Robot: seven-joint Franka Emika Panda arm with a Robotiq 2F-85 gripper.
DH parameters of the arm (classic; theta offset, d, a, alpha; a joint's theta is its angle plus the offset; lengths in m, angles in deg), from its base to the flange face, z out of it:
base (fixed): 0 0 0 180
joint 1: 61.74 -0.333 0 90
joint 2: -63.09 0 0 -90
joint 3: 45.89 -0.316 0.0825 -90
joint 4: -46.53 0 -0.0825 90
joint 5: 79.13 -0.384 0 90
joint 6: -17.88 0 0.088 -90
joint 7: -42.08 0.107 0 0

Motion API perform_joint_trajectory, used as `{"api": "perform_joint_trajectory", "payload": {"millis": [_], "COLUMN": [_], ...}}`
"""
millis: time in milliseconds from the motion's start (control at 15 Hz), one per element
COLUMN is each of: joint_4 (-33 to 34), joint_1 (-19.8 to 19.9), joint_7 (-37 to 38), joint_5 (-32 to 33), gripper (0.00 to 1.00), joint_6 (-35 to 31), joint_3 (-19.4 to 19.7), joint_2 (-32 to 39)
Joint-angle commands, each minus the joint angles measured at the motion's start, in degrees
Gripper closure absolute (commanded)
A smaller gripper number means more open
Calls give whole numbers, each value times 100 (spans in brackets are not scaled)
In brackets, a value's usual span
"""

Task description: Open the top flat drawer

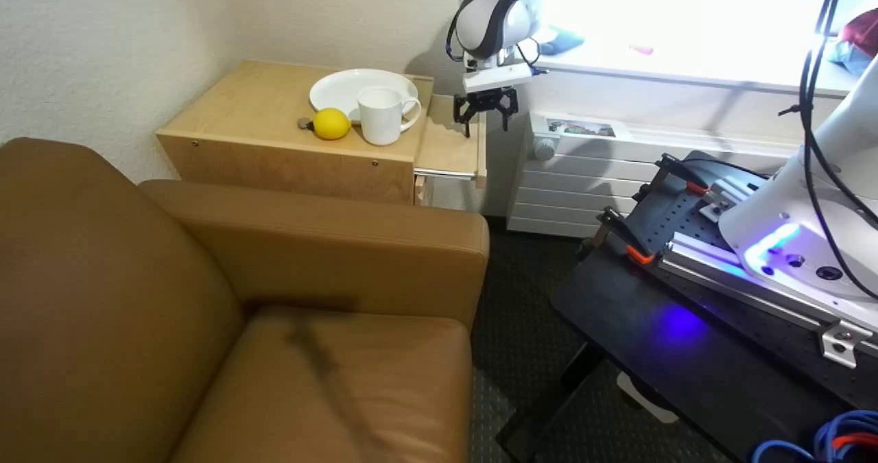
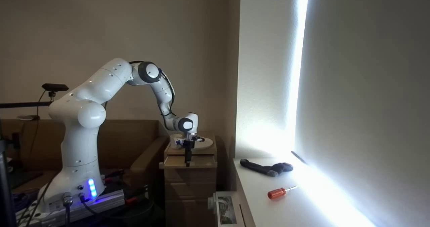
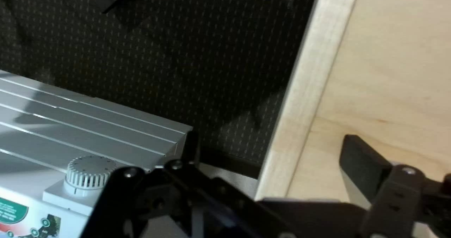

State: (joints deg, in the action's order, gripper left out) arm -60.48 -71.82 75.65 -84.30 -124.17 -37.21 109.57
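Note:
The top flat drawer (image 1: 449, 140) is pulled out part way from under the slab of the tan wooden cabinet (image 1: 260, 103). Its pale tray also shows in an exterior view (image 2: 205, 159) and in the wrist view (image 3: 387, 75), with the pale front strip (image 3: 304, 100) along its edge. My gripper (image 1: 486, 123) is open and empty, pointing down at the front strip. In the wrist view, one finger of the gripper (image 3: 270, 139) is on the floor side of the strip and the other is over the tray. I cannot tell whether either finger touches the drawer.
A white mug (image 1: 381, 116), a white plate (image 1: 336, 92) and a yellow lemon-like object (image 1: 331, 124) stand on the cabinet top. A brown sofa (image 1: 329, 243) is in front. A white radiator (image 1: 576, 182) is close beside the drawer. A windowsill (image 2: 255, 193) holds a red screwdriver (image 2: 277, 193).

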Motion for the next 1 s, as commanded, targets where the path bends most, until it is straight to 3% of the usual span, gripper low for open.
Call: {"api": "perform_joint_trajectory", "payload": {"millis": [0, 933], "joint_4": [79, 48], "joint_1": [95, 471], "joint_7": [175, 660], "joint_5": [32, 72], "gripper": [0, 0], "joint_6": [130, 1072], "joint_3": [163, 534], "joint_2": [224, 402]}}
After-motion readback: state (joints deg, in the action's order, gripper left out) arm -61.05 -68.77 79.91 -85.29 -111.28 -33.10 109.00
